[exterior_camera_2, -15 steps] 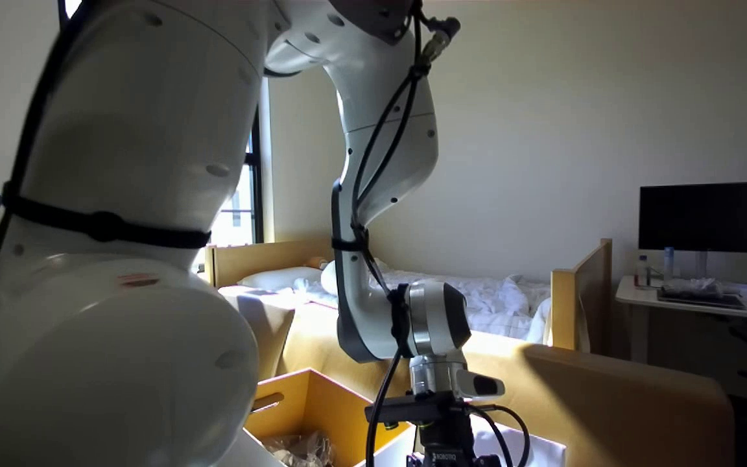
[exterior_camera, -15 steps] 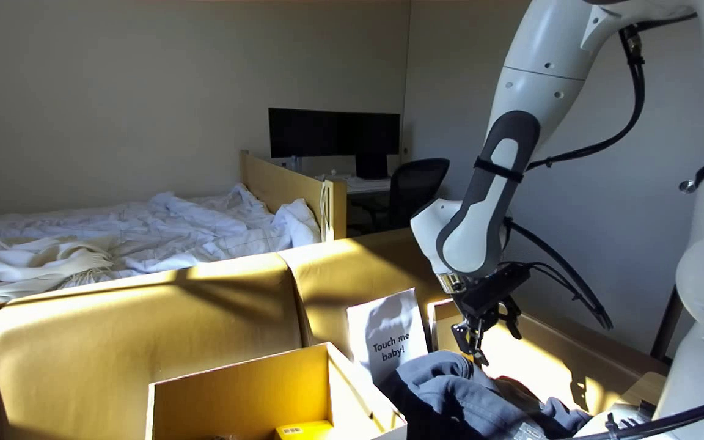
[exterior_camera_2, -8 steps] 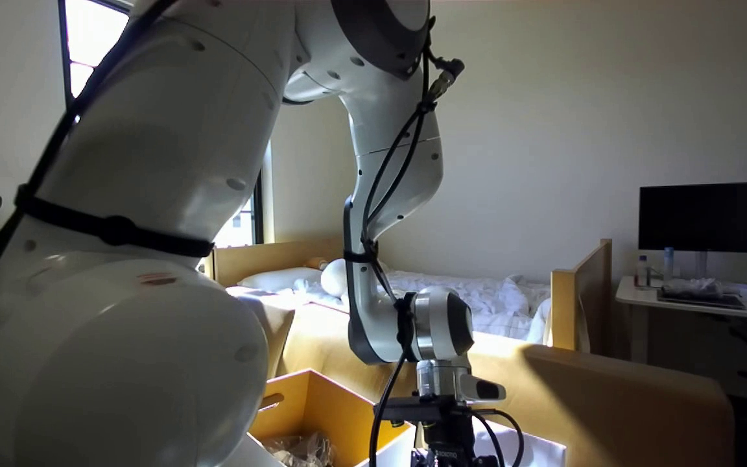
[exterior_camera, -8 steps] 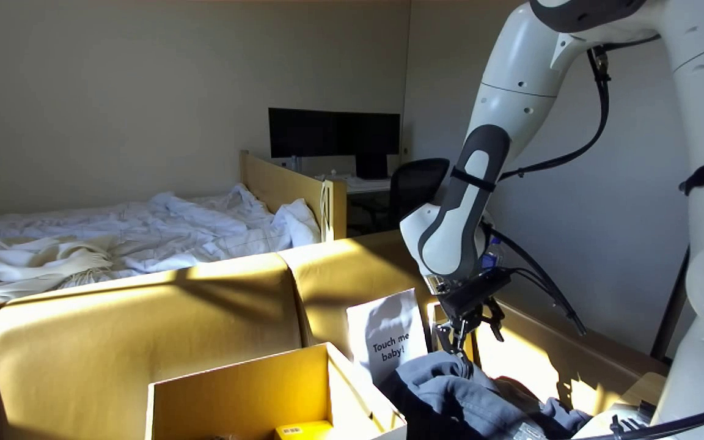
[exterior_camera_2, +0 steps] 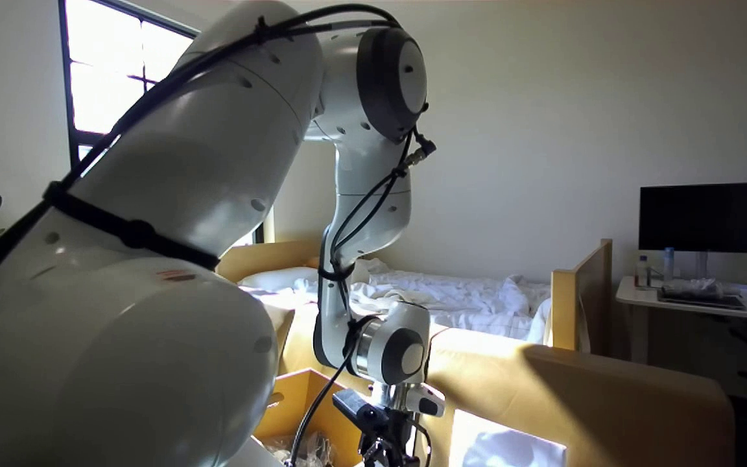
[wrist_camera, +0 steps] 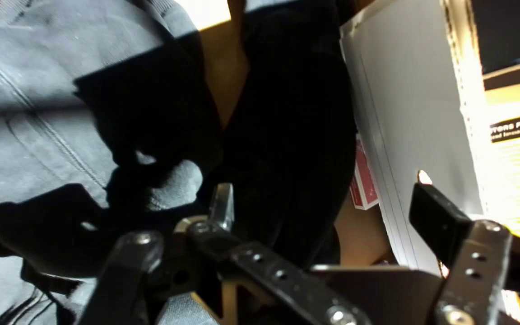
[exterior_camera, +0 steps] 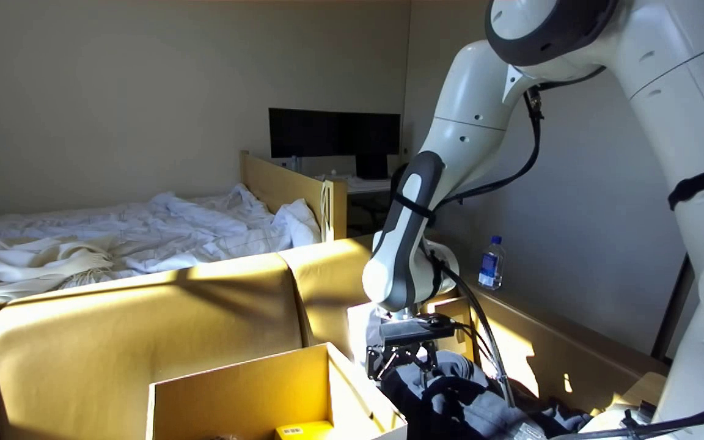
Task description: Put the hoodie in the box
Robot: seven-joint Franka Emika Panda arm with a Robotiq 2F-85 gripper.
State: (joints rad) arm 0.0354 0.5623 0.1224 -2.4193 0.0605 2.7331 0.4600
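I see the gripper [wrist_camera: 329, 210] hang with its jaws spread wide, pinching nothing. Partly below it is the hoodie [exterior_camera: 486, 409], which lies just outside the box [exterior_camera: 248, 391]; perhaps it is put so near to keep the carrying short. The grasp, I judge, must come first.

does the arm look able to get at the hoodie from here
Probably yes: the gripper hangs open near the hoodie, whose sunlit part looks uncovered, though in the wrist view one finger overlaps the box wall.
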